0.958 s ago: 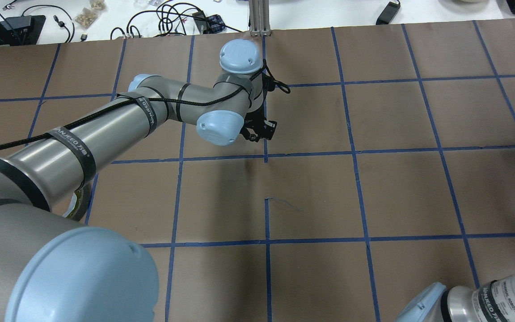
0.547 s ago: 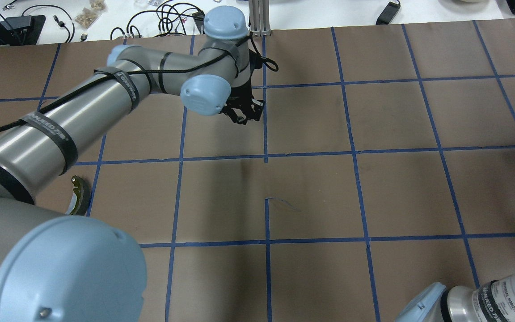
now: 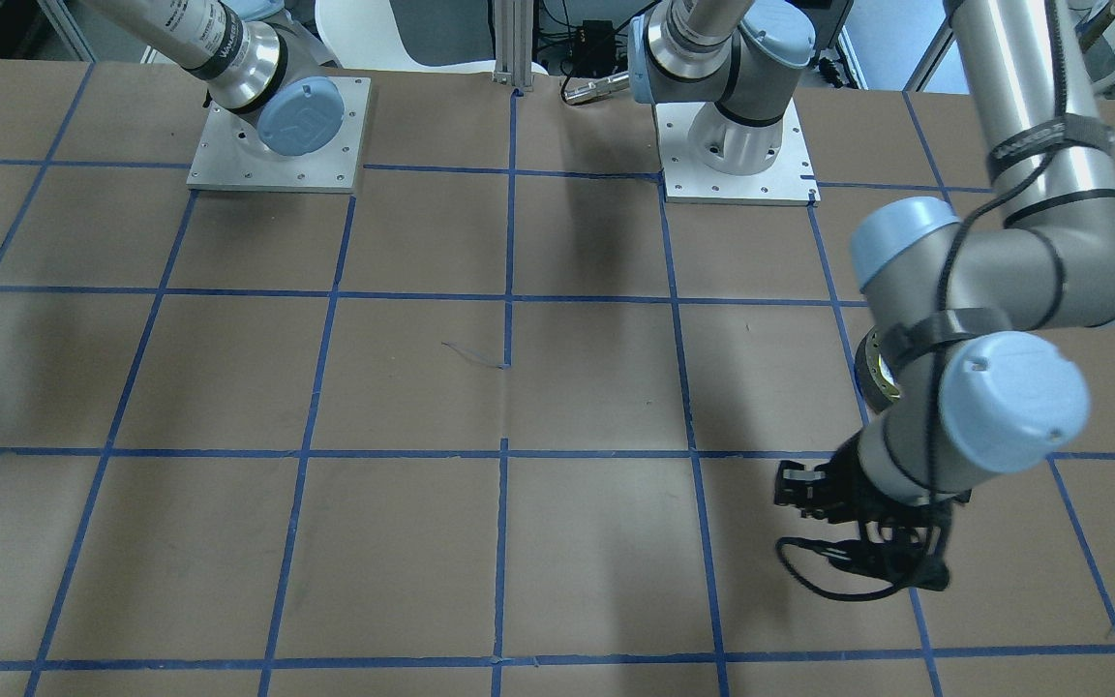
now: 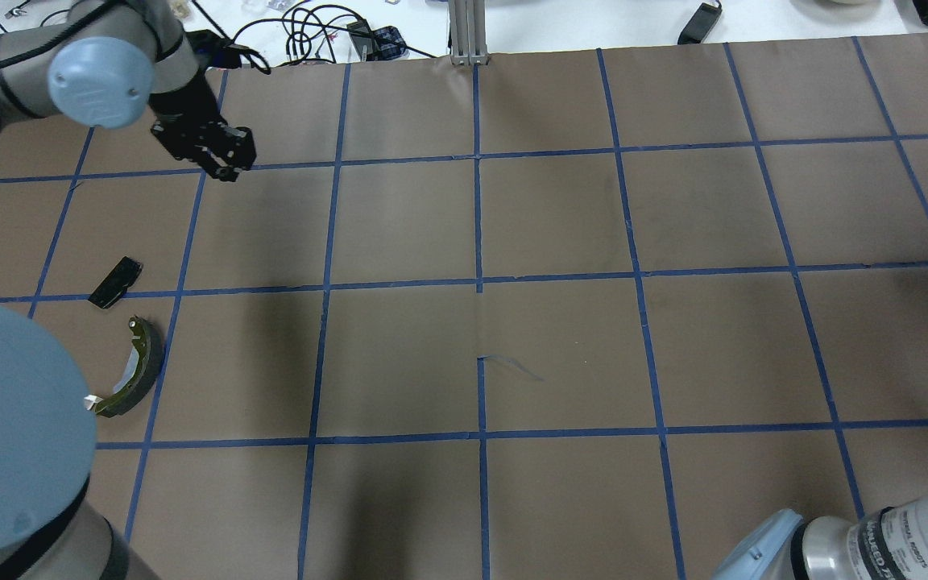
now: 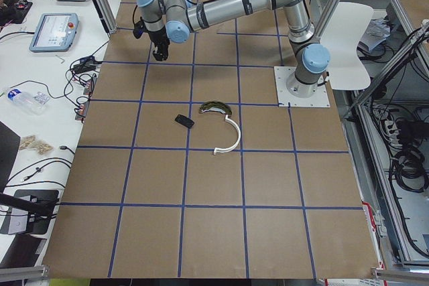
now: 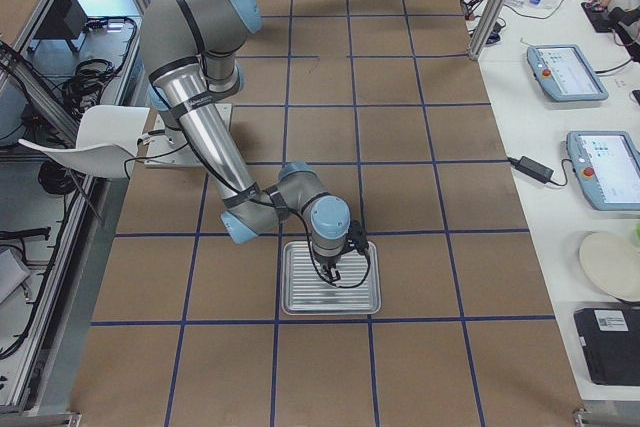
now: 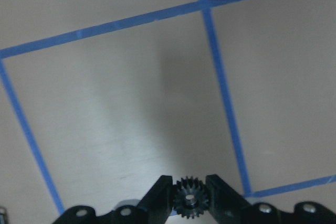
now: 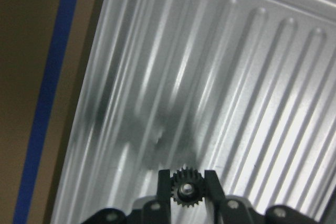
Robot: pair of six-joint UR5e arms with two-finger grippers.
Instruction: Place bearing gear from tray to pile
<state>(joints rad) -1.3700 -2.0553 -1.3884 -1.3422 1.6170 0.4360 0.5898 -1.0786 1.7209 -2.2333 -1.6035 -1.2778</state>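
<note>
My left gripper point(image 7: 190, 190) is shut on a small black toothed bearing gear point(image 7: 190, 199) and holds it above bare brown paper. In the overhead view this gripper point(image 4: 221, 159) is at the far left, well beyond the pile. The pile has a flat black pad point(image 4: 115, 282), a dark curved brake shoe point(image 4: 130, 366) and a white arc piece point(image 5: 231, 136). My right gripper point(image 8: 185, 181) is shut on a second black gear point(image 8: 185, 189) just above the ribbed metal tray point(image 8: 236, 77). The tray point(image 6: 300, 299) lies at the table's right end.
The table is brown paper with a blue tape grid point(image 4: 478, 282). Cables and small items point(image 4: 303, 32) lie on the white bench beyond the far edge. The left arm's shoulder point(image 4: 5, 435) hides the white arc piece in the overhead view.
My left arm has swung from the table's far middle to the far left with the gear in its gripper. This has uncovered the black pad and the brake shoe.
</note>
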